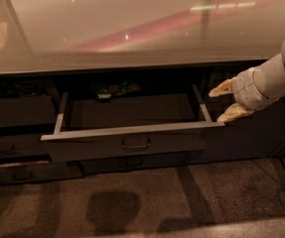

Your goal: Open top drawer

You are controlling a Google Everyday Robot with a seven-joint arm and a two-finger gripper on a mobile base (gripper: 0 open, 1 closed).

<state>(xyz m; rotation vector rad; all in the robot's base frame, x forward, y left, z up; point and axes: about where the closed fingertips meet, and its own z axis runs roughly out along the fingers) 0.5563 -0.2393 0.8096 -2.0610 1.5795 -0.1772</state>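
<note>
The top drawer [132, 144] stands pulled out from under the counter, showing a broad dark tray and a grey front with a small dark bail handle [135, 145] at its centre. My gripper [225, 102] hangs at the drawer's right front corner, just right of its side rail, not touching the handle. Its two pale fingers [222, 89] are spread apart with nothing between them. The white arm comes in from the right edge.
A glossy counter top [132, 29] runs above the drawer. Small coloured items [113, 90] lie at the drawer's back. Slimmer drawer fronts [13, 148] with like handles sit to the left and below. Speckled floor [147, 202] lies in front, with a cable at right.
</note>
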